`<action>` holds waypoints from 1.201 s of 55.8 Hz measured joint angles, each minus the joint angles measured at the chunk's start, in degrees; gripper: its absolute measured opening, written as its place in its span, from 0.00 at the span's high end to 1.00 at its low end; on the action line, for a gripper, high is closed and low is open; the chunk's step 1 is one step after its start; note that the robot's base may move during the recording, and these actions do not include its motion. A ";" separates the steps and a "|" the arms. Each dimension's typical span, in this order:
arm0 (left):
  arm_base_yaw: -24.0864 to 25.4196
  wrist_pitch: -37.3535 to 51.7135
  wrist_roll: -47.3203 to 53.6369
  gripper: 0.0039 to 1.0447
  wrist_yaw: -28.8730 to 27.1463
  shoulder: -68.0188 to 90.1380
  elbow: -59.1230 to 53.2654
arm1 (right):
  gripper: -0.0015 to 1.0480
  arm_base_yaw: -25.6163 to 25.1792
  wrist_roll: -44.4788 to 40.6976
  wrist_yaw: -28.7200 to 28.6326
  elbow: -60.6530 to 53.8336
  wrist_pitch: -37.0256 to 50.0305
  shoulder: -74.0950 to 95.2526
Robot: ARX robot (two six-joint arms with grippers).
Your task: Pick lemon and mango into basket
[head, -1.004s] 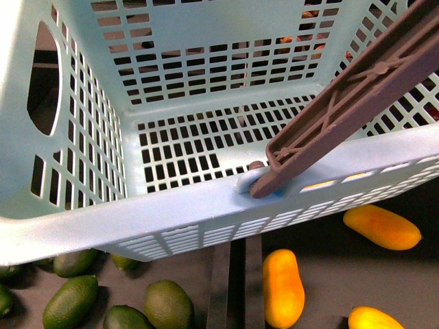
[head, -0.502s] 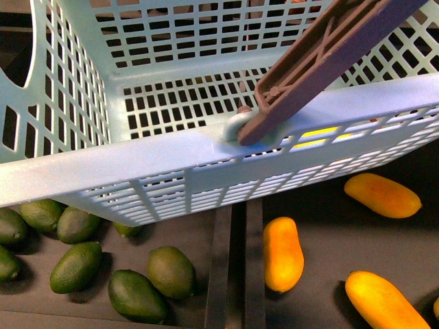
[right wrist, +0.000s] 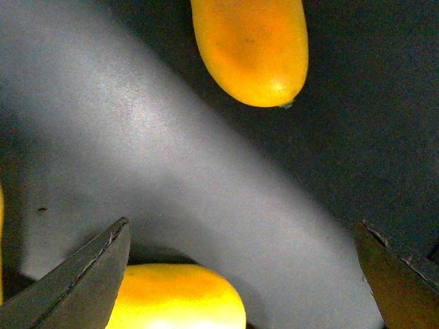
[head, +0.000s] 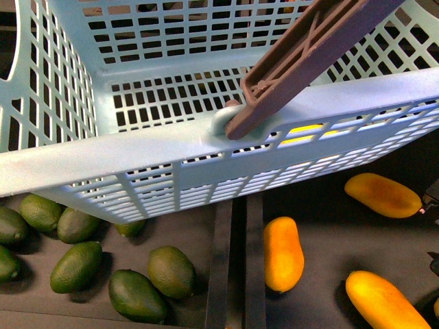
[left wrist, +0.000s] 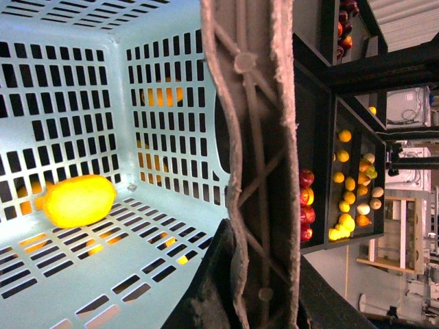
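Dark produce bins (head: 329, 233) are seen below a tilted basket (head: 137, 154). Green oval fruits (head: 134, 295) are heaped at 7 o'clock and orange mangoes (head: 282, 253) are laid out at 5 o'clock, the two lots parted by a black divider (head: 233, 274). Shelves of red and yellow fruit (left wrist: 343, 192) are glimpsed behind.

The basket is carried clear of the bins by its swing handle (head: 309, 41). The left hand (left wrist: 264, 301) is judged to be clenched on that handle, dark parts of it being shown on either side of the bar. The basket is thought to be held this way so that its open top is presented close to the fruit yet to be picked.

The lemon (left wrist: 79, 200) is already lodged inside, lying on the slotted floor near a side wall. The mango (right wrist: 171, 298) has not been lifted. It is shown in the bin directly under the right hand (right wrist: 243, 229), whose fingers (right wrist: 82, 274) are spread wide and empty, one to each side, pointed down as if for a descent. A second mango (right wrist: 250, 48) is seen apart from it, outside the span of the fingers. Only slivers of the right hand are caught at the 4 o'clock edge of the front view. The grasp on the mango is judged to be the step in hand.
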 joint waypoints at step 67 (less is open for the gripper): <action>0.00 0.00 0.00 0.94 -0.02 0.00 0.00 | 0.37 6.14 23.50 -1.70 30.40 -11.17 19.98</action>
